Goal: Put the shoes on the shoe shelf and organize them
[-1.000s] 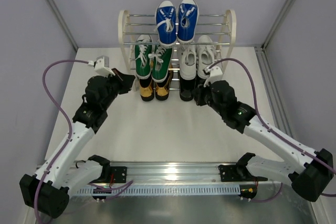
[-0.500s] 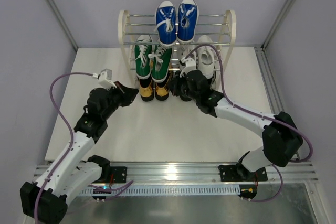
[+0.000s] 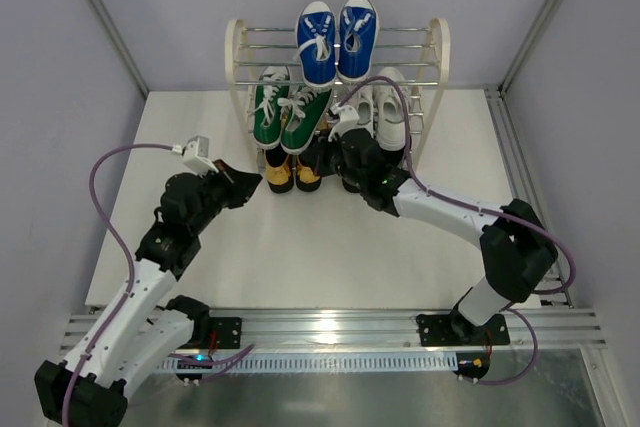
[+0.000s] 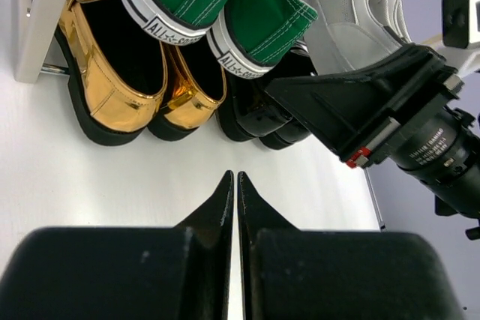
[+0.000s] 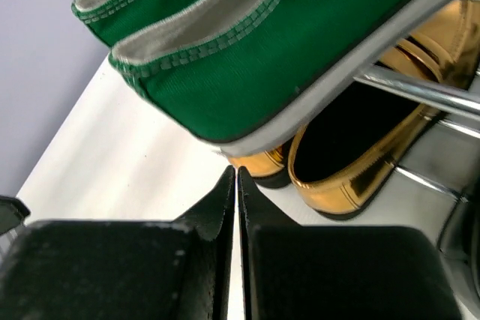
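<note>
From overhead, the shoe shelf (image 3: 240, 57) stands at the far edge of the white table (image 3: 300, 257). The blue canvas sneakers (image 3: 336, 42) are on its top tier. The green canvas sneakers (image 3: 285, 112) are on the left of the middle tier, with the white sneakers (image 3: 390, 107) beside them on the right. The gold loafers (image 3: 281, 175) are bottom left. My right arm lies across most of the bottom right, so that view gives only dark shapes there.

My left wrist camera fills the gap: glossy black dress shoes (image 4: 251, 114) sit just beside the loafers, below the green heels and the white pair. That camera also shows my left gripper (image 4: 232, 185) over bare table in front of the loafers and apart from them. Its fingers are pressed tip to tip with nothing between them.

In the same view my right gripper (image 4: 274, 89) appears from the side as a black wedge. It reaches in from the right, in front of the black shoes and near the green heels. I cannot tell whether it touches either.

My right wrist camera shows what the others do not: those fingers are also closed together and empty. They point under a green sneaker's sole toward the loafers, with chrome rods (image 5: 409, 89) at the right. The blue pair shows only from overhead.
</note>
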Motion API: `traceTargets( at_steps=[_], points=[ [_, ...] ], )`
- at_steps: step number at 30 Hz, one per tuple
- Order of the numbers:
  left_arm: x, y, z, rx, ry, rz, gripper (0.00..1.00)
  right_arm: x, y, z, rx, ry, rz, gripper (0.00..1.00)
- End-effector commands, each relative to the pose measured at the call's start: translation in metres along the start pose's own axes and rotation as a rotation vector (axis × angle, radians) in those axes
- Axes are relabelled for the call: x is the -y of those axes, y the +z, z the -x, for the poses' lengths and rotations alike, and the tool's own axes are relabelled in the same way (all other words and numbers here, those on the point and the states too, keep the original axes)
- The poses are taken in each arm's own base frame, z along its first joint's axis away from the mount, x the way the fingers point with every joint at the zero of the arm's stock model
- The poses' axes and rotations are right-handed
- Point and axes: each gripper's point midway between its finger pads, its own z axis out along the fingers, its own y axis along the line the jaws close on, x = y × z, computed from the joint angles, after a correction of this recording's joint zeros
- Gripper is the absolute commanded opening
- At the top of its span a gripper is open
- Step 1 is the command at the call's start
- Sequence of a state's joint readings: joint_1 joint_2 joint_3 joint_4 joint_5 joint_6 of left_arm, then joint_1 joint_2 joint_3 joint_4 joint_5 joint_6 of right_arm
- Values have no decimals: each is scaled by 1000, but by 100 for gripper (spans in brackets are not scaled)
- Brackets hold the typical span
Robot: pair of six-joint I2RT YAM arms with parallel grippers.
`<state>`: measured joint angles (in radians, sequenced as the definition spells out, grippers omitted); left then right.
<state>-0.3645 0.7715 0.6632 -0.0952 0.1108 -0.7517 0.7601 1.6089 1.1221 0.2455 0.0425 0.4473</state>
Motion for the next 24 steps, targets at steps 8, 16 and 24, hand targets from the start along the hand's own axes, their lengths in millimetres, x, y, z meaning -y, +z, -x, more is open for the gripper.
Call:
traceTargets(
  at_steps=[8, 16, 24],
  points=[
    [34, -37, 17, -12, 58, -81, 12, -44, -138, 36, 86, -184, 98, 4],
    [51, -78, 31, 4, 139, -103, 100, -19, -247, 72, 138, -231, -12, 98],
    [53, -90, 25, -67, 168, -98, 100, -15, -306, 95, 155, -208, -37, 98]
  ],
)
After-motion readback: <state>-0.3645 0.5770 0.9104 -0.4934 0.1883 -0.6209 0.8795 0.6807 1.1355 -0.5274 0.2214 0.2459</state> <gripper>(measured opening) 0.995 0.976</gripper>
